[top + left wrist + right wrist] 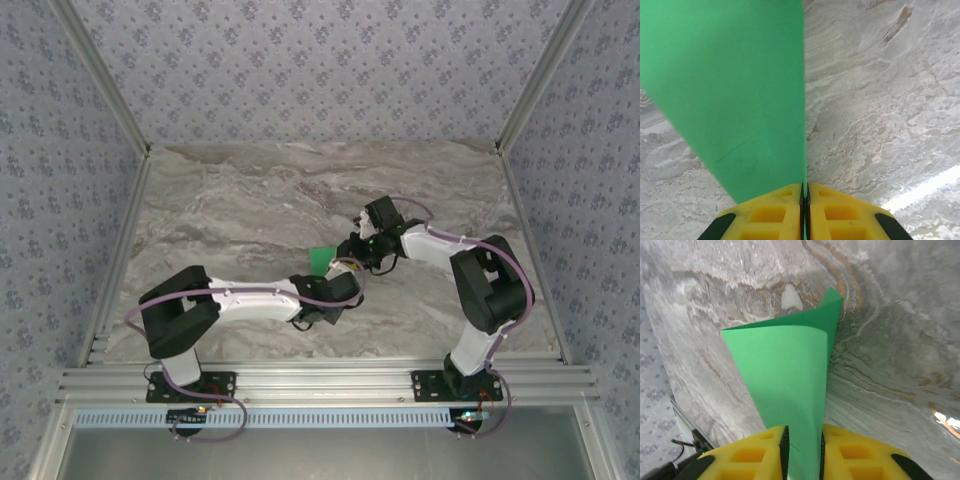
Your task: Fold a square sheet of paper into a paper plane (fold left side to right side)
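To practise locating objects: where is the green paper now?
In the top view the paper is near the middle of the table, pinched by the left fingers and straddled by the right fingers.

Grey marble-pattern tabletop (250, 200), floral-print walls (320, 70) on three sides, aluminium rail (320, 382) along the near edge.

grey-veined marble table top (250, 200)

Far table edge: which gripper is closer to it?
Right. The right gripper is mid-table, closer to the far edge; the left gripper sits just in front of it, farther from that edge.
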